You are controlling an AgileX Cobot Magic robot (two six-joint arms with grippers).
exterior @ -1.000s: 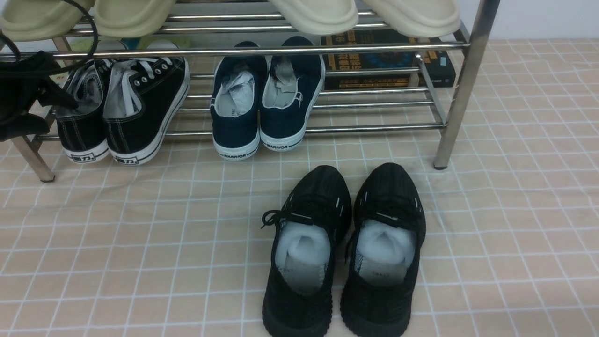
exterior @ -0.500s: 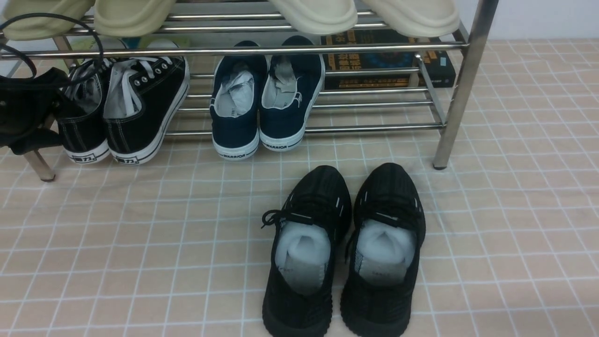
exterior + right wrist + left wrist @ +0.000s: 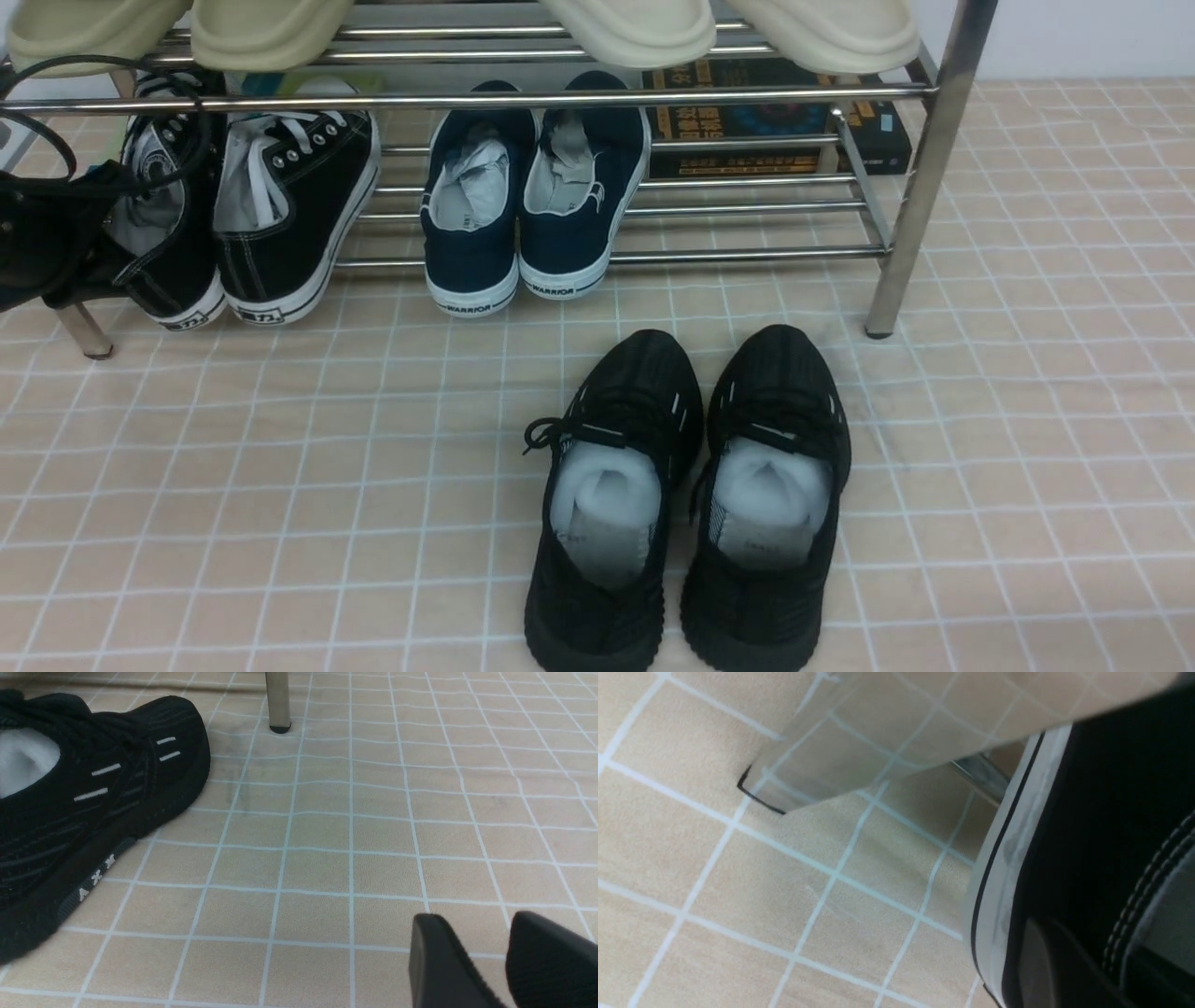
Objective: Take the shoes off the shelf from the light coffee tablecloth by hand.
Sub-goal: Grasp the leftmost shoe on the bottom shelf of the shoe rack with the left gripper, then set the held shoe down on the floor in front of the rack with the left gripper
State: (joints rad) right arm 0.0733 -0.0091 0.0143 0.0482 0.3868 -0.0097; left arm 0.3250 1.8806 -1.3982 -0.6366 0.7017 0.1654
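Left gripper (image 3: 110, 233) pinches one of the shoes (image 3: 285, 219) beside WARRIOR-labelled slip-ons (image 3: 532, 219); right gripper (image 3: 486, 938) stands parted.

Front camera looks forward and down over shelf (image 3: 920, 168) and tablecloth (image 3: 280, 467). Left wrist camera sits very close to one shoe (image 3: 1087, 835). Right wrist camera, low and level, shares a black knit sneaker (image 3: 93, 802) with front.

Left gripper (image 3: 98, 271) moved down, clamped on left canvas shoe (image 3: 177, 266); shoe tilted, heel swung toward its mate.
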